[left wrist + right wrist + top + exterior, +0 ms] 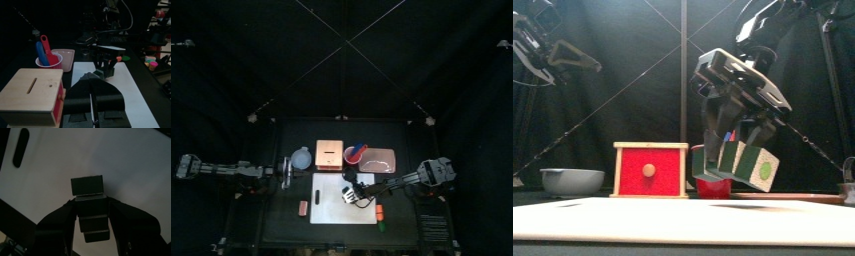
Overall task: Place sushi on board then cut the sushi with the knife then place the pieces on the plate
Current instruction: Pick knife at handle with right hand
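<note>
The right fingers (53,228) are closed on the sides of the sushi roll (90,203), gripping it partway along so that one end sticks out past the tips. From the front the roll hangs tilted and apparently just clear of the white board (329,215) rather than resting on it. I judge this the setting-down step, with the roll held over the board's middle to leave room for cutting. Behind, the red cup (59,61) holds the blue knife (39,50) and red knife (47,46) upright, handy for the cut. The pink tray (382,158) sits at the back right of the tabletop, empty for the pieces. The left fingers (80,97) look pressed together and empty, beside the wooden box (30,95), out of the way
</note>
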